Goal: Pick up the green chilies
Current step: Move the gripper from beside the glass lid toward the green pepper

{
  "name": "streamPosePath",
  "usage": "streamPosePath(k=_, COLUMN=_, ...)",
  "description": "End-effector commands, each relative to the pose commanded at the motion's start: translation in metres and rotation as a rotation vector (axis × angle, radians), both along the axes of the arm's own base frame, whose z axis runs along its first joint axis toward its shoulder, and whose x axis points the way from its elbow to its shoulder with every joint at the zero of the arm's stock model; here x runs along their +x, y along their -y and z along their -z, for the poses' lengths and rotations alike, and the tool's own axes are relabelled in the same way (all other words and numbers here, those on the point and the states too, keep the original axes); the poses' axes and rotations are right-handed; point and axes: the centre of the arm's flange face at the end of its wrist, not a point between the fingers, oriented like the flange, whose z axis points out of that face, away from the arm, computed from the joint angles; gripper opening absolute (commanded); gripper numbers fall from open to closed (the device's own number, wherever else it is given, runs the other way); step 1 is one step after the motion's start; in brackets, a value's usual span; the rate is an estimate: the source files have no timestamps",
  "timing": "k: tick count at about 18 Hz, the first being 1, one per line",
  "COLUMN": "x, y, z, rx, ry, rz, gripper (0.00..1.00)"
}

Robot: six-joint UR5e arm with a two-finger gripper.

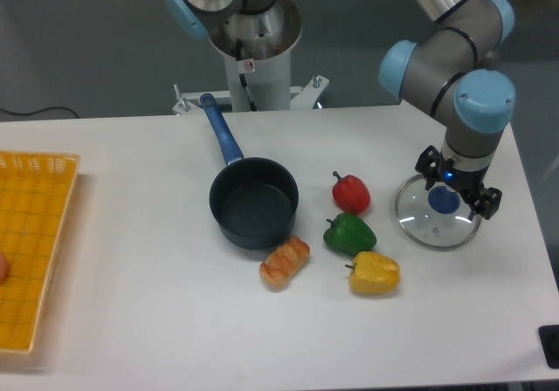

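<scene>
Three peppers lie on the white table (131,321): one green pepper (350,234), one red pepper (351,193) and one yellow pepper (375,272). With them are one dark saucepan (254,203) with a blue handle pointing toward eleven o'clock, one glass lid (438,211) with a blue knob, one grilled-looking piece of food (285,263), and one yellow basket (35,243) at the left edge. The green pepper sits near the middle of the table, at about four o'clock from the saucepan; the red pepper is just beside it at twelve o'clock, and the yellow one close by at five o'clock. From the gripper (456,190), the green pepper lies toward eight o'clock, clearly apart, with nothing between the fingers and it. The arm comes in from the upper right, bends through its grey and light-blue joints, and points its wrist straight down over the glass lid, the gripper hanging right above the blue knob. The two black fingers stand spread to either side of the knob, holding nothing.
</scene>
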Motion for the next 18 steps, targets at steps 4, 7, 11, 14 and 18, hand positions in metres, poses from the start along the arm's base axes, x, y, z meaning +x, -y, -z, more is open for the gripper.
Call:
streamPosePath(k=4, x=0.002, y=-0.004, z=-0.002, rx=0.008, ry=-0.004, rz=-0.033, gripper=1.0)
streamPosePath(k=7, x=0.016, y=-0.023, z=0.004, rx=0.01, ry=0.005, rz=-0.12, gripper=1.0)
streamPosePath(k=11, x=0.034, y=-0.025, z=-0.011, rx=0.024, ry=-0.009, rz=-0.185, gripper=1.0)
streamPosePath(k=14, x=0.056, y=-0.031, z=-0.006, rx=0.028, ry=0.006, rz=-0.279, gripper=1.0)
streamPosePath(k=18, x=0.083, y=-0.055, z=0.005, rx=0.042, ry=0.036, rz=-0.428, gripper=1.0)
